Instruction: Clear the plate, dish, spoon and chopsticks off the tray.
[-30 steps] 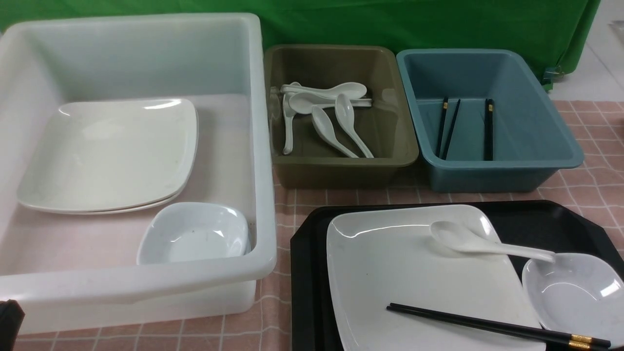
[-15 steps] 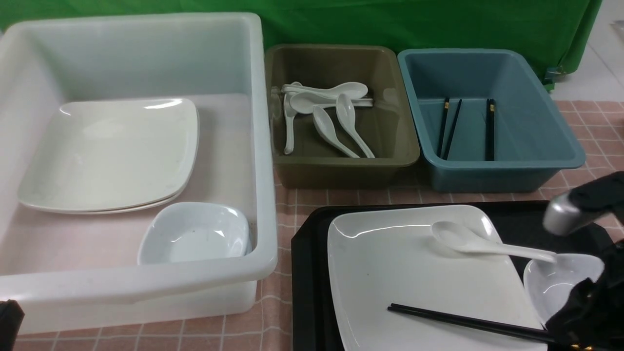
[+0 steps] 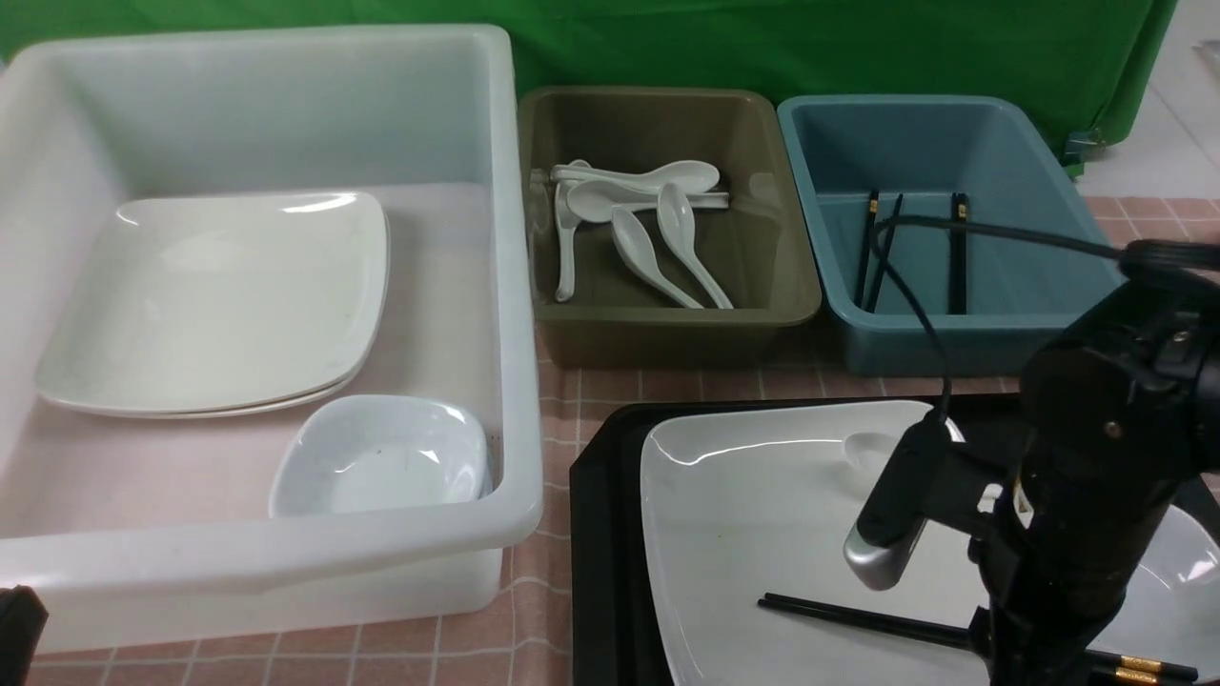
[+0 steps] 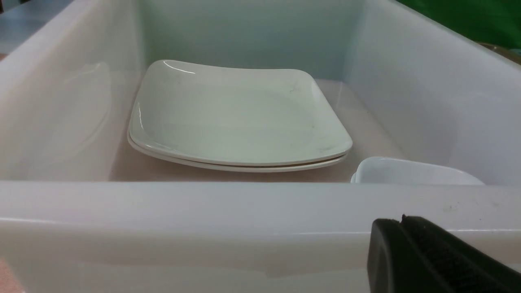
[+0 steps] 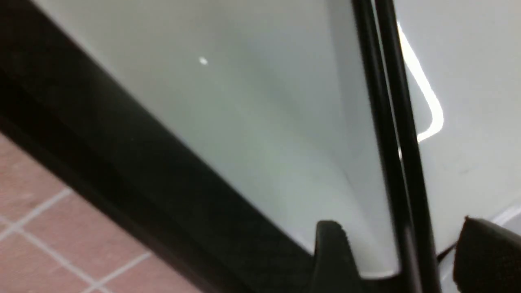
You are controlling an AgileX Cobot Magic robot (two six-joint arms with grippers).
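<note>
- The right gripper (image 5: 407, 260) hangs low over the tray's (image 3: 600, 534) near right part. Its jaws stand wide apart.
- The chopsticks (image 5: 386, 122) run through the gap between its two fingers (image 5: 333, 256), with space showing on either side. Nothing is clamped.
- In the front view the chopsticks (image 3: 858, 617) lie across the near edge of the plate (image 3: 762, 495), which sits flat on the tray. Their gold-banded ends point to the tray's right.
- The dish (image 3: 1182, 562) sits at the tray's right side, mostly hidden behind the right arm.
- Only the bowl of the spoon (image 3: 869, 446) shows, on the plate's far right corner. The arm covers its handle.
- The left gripper (image 4: 403, 221) is well left of the tray, just in front of the white tub's (image 3: 515, 286) near wall. Its jaws are pressed together and hold nothing.
- Beyond the tray stand an olive tub (image 3: 791, 286) with spoons and a blue tub (image 3: 1096, 286) with chopsticks.
</note>
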